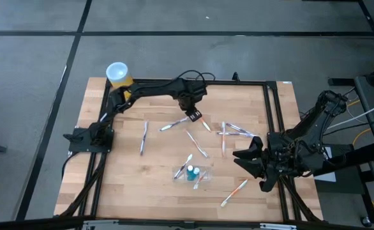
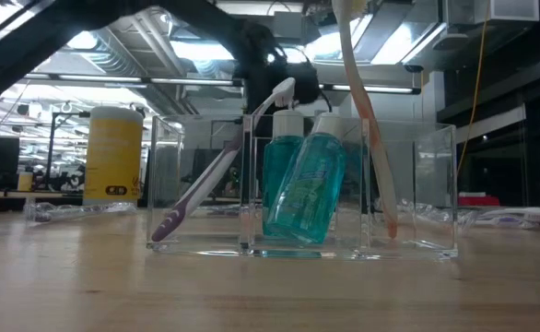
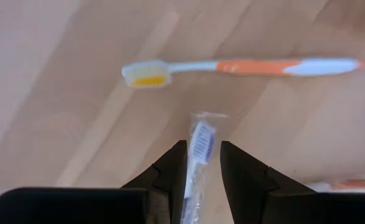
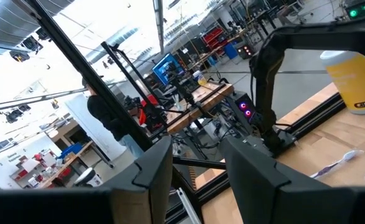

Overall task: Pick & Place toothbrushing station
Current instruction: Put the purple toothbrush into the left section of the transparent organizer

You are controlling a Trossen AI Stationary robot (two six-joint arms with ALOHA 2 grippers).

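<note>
High view: we count few brushes in holder (image 1: 193, 172) | many loose | left gripper (image 3: 202, 163) part open, empty, above wrapped toothbrush (image 3: 198, 149) | right gripper (image 4: 196, 163) part open, empty

canister (image 1: 118, 75): yellow, white lid | bottle (image 2: 305, 189): teal | toothbrush (image 3: 245, 67): orange-white | table (image 1: 155, 185): light wood

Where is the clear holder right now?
In the high view, the clear holder sits front of centre, holding the teal bottles, with the right tool nearby.
</note>
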